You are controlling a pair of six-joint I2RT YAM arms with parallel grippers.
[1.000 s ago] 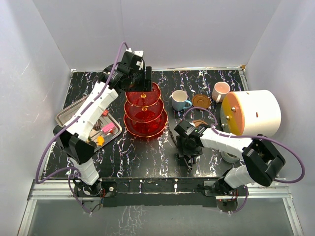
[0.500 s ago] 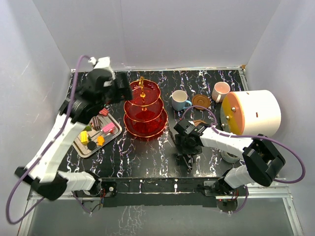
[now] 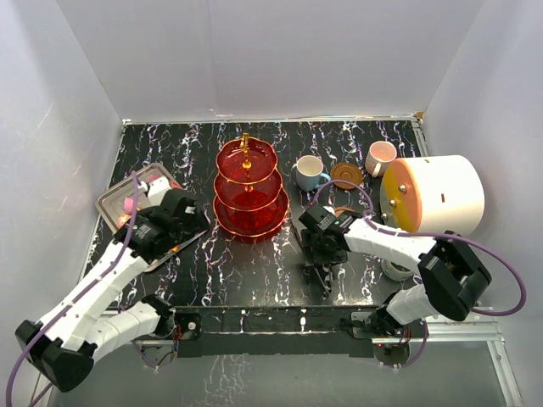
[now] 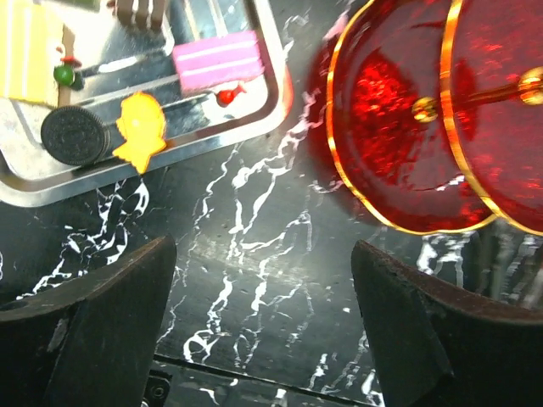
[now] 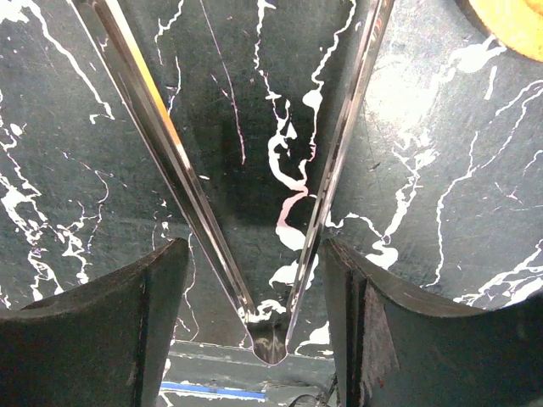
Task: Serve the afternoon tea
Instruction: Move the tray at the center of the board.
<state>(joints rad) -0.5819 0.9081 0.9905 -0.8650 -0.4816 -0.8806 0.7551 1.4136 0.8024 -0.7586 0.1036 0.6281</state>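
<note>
Whereas left fingers [image 4: 93, 331] wide apart and empty, right fingers [image 5: 93, 331] snug around silver tongs [image 5: 174, 174].

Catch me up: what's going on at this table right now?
The left claw hangs open and empty over the table, between the silver tray and the red three-tier stand. The sweets lie on the tray, and the stand's tiers look bare. The right claw holds silver tongs over the table, with nothing between the tong arms. The blue cup and the pink cup stand on the table on either side of a brown saucer.
</note>
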